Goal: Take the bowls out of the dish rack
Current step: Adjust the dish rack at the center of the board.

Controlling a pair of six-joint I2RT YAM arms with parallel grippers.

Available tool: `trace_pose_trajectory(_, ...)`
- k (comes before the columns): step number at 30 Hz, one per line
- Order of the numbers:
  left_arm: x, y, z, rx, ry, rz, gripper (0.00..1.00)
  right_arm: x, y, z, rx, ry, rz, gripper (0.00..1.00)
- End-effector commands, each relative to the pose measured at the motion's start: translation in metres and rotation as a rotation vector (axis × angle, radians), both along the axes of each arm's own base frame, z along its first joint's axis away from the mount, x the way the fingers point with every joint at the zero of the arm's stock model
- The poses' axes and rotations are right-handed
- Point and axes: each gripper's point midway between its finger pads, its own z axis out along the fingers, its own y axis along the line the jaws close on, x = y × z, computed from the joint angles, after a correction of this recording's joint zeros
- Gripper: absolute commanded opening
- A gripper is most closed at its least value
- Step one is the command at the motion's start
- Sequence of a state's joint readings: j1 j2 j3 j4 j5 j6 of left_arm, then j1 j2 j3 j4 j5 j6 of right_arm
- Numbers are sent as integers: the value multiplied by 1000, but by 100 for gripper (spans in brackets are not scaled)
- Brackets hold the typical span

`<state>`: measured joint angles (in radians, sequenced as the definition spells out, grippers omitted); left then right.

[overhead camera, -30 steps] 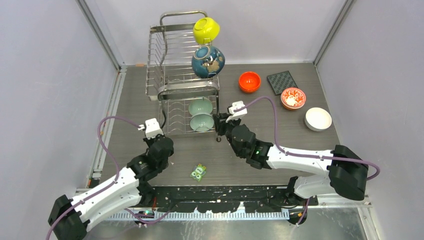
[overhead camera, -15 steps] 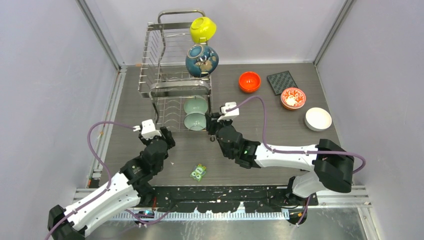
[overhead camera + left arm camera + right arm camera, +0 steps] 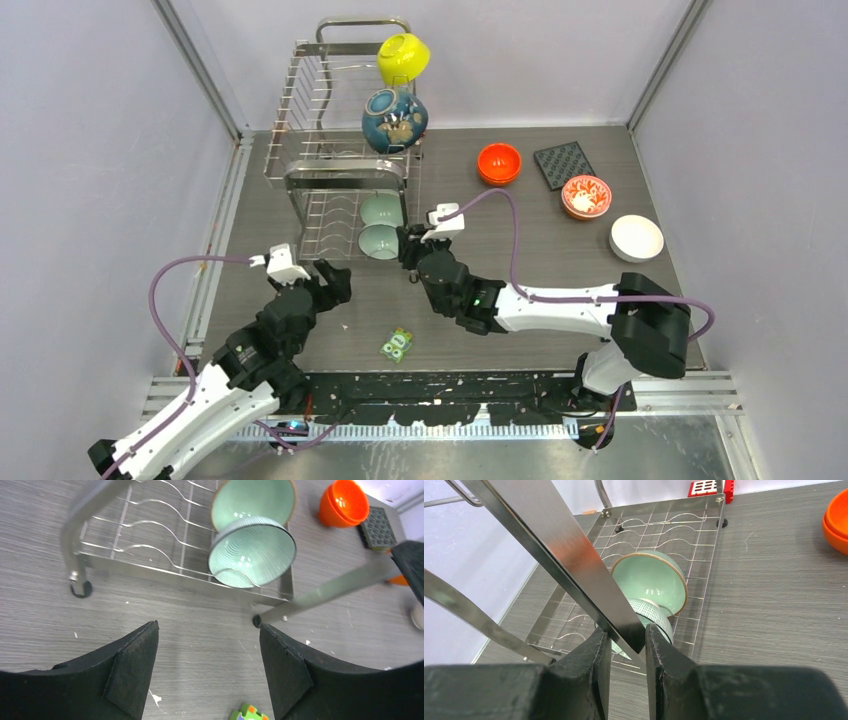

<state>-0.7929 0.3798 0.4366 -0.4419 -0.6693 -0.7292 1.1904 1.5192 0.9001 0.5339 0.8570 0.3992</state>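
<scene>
The steel wire dish rack [image 3: 338, 172] stands at the back left. On its top tier sit a yellow-green bowl [image 3: 403, 57] and a dark teal-blue bowl [image 3: 394, 120]. Two pale green bowls [image 3: 380, 226] stand on edge in the lower tier, also seen in the left wrist view [image 3: 251, 550] and the right wrist view [image 3: 651, 582]. My right gripper [image 3: 626, 635] is shut on the rack's flat steel front post [image 3: 559, 545]. My left gripper [image 3: 207, 627] hangs open over bare table, just in front of the rack [image 3: 165, 572]. An orange bowl [image 3: 499, 163], a red-flowered bowl [image 3: 586, 196] and a white bowl [image 3: 636, 238] rest on the table at right.
A dark square mat [image 3: 564, 164] lies beside the orange bowl. A small green toy [image 3: 397, 344] lies on the table between the arms, near my left fingers [image 3: 247, 713]. A red-white block [image 3: 711, 487] stands behind the rack's far end. Grey walls close in the table.
The rack with its bowls has slid left, held by my right gripper. My left gripper has opened wide and risen a little.
</scene>
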Motion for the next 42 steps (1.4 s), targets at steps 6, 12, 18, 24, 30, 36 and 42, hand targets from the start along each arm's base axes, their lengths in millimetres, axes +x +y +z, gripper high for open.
trace_pose_trajectory(6,-18,-30,24,-130,-22,-194,93,-41,63,-22,108,147,273,21)
trace_pose_trajectory(12,-16,-45,40,-146,-96,-273,99,-47,41,-19,50,157,267,57)
trace_pose_trajectory(18,-11,-56,55,-63,-131,-338,100,-57,0,0,-43,144,258,77)
trace_pose_trajectory(24,-6,-66,83,-3,-237,-408,100,-77,-76,-6,-209,161,231,82)
trace_pose_trajectory(30,0,-96,105,23,-342,-507,100,-82,-152,-5,-175,116,97,84)
trace_pose_trajectory(36,-8,-125,131,77,-509,-606,100,-83,-177,-4,-117,88,42,84)
trace_pose_trajectory(42,7,-134,127,146,-557,-540,97,-79,-174,-8,-146,85,28,84)
